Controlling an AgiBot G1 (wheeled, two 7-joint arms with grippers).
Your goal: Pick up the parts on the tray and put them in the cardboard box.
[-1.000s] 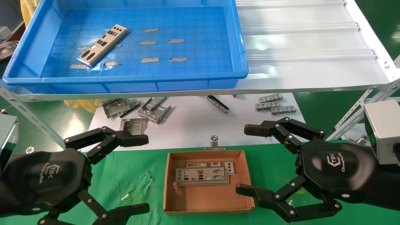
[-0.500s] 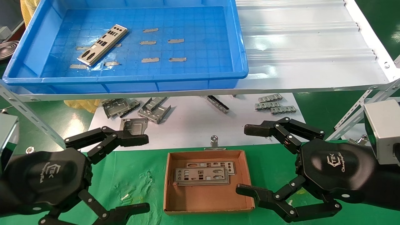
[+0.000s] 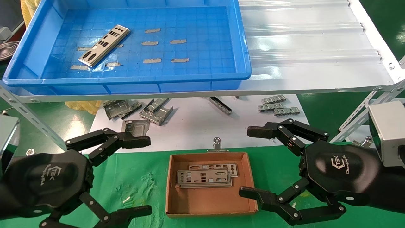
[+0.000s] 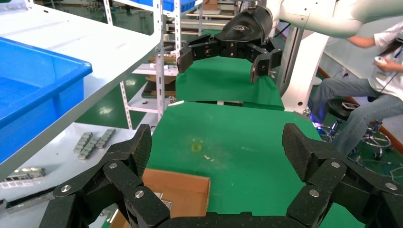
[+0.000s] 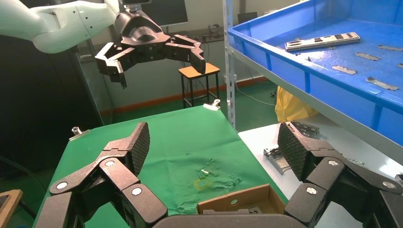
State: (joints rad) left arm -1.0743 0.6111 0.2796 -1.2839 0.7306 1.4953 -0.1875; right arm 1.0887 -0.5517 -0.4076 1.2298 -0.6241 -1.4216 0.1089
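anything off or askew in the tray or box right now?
Nothing damaged or spilled. One part lies diagonally on the left of the tray, not yet moved. Two parts lie flat in the cardboard box, stacked slightly offset. Left gripper and right gripper flank the box, both open and empty.

A green-covered table (image 3: 142, 183) carries the small cardboard box (image 3: 208, 205) near its middle, two parts (image 3: 204, 175) lying flat and overlapped inside; a white sheet (image 3: 196, 126) lies at the table's far edge, strewn with bent grey brackets (image 3: 156, 110) toward the left and ridged grey strips (image 3: 278, 107) toward the right; above it, a white ribbed shelf (image 3: 310, 47) bears the blue tray (image 3: 243, 47), one part (image 3: 104, 45) lying diagonally among tape scraps (image 3: 150, 43) on its floor.
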